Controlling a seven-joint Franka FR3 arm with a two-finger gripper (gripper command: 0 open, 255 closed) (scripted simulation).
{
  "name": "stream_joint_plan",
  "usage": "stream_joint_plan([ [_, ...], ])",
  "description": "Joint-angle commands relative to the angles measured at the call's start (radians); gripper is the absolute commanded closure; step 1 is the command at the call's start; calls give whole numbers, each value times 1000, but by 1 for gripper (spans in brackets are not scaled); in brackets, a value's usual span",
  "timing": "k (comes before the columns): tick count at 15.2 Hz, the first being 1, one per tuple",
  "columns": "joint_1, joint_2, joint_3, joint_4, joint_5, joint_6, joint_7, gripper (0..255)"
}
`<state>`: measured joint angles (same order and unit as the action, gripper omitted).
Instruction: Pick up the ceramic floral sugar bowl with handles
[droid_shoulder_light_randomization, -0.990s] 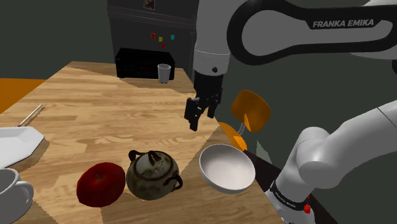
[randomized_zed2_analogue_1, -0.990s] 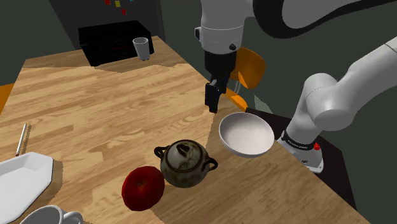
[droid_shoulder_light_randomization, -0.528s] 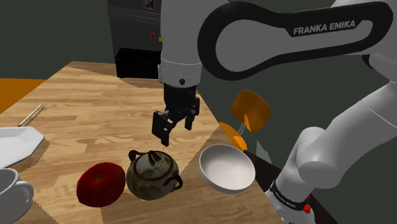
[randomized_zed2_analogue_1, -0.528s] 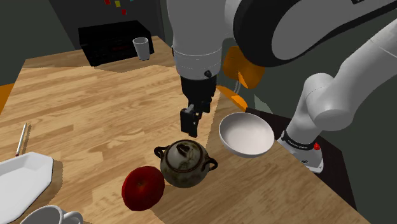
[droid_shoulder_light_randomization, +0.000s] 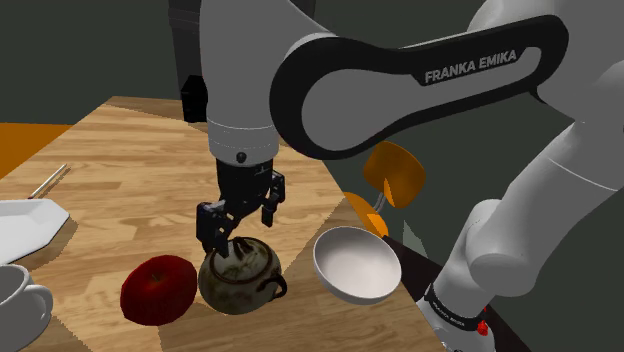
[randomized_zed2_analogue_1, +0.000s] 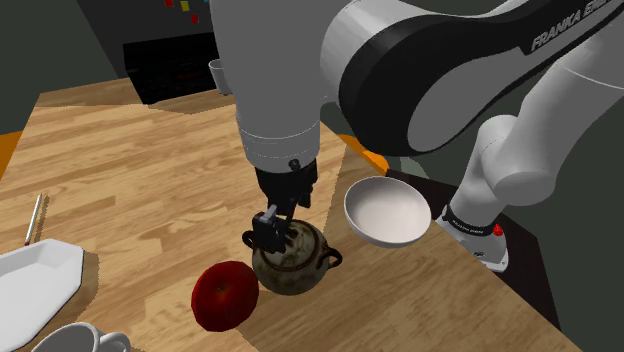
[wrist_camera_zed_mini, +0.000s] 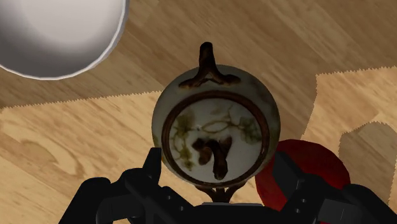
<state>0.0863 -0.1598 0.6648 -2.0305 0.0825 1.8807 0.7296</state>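
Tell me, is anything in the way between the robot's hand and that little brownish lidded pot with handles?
Nothing visible is. The hand is open, directly above the sugar bowl and close to its lid. The red apple sits beside the sugar bowl on one side and the white bowl on the other; neither lies between.

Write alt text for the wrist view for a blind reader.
The open black gripper hangs over a round lidded sugar bowl with dark brown handles and a leafy pattern, one finger on each side of it. It stands on a wooden table, between a white bowl and a red apple.
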Motion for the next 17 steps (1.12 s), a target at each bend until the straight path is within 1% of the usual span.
stream_joint_plan([
  [1,1,3,2,-26,-1,29,2,0],
  [3,1,10,5,-47,-4,56,5,0],
  [5,1,12,6,-53,-5,63,6,0],
  [6,0,11,5,-52,-5,62,3,255],
  [15,1,12,6,-53,-5,63,6,255],
  [17,1,5,3,-32,-2,36,3,255],
])
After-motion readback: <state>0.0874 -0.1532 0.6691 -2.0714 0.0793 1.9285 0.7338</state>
